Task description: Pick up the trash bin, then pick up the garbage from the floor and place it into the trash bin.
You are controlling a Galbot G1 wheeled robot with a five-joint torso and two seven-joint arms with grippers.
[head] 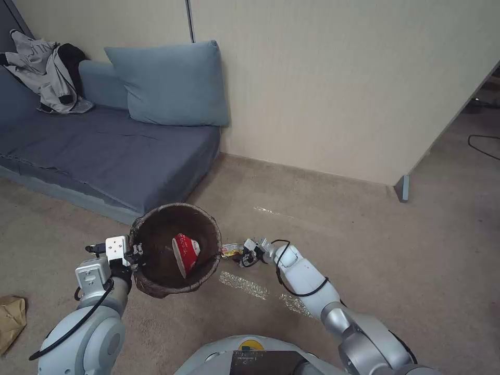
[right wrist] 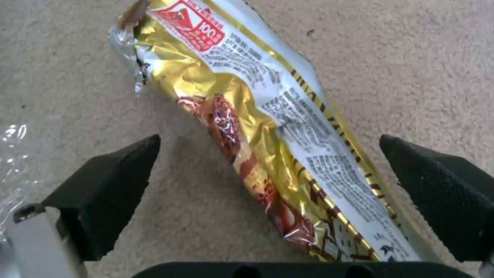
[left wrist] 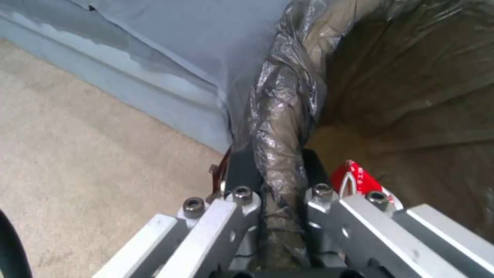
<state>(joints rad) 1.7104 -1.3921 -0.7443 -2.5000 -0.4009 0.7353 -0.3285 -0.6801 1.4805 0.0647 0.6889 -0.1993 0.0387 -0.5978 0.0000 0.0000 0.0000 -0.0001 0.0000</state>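
Gold wrapper [right wrist: 268,154] between open right claw [right wrist: 273,185]

Blue-grey sofa [head: 104,156] at 10 o'clock, blue cushion [head: 169,86] upright against beige wall [head: 333,78] at 12 o'clock, grey garment [head: 44,70] at 11 o'clock on sofa, black cable [head: 482,145] on beige carpet [head: 364,229] at 2 o'clock

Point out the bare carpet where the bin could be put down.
Free: carpet between wall and right gripper, open astride the gold wrapper. Crowded: near the bin in the left gripper, where clear film lies, and by the sofa.
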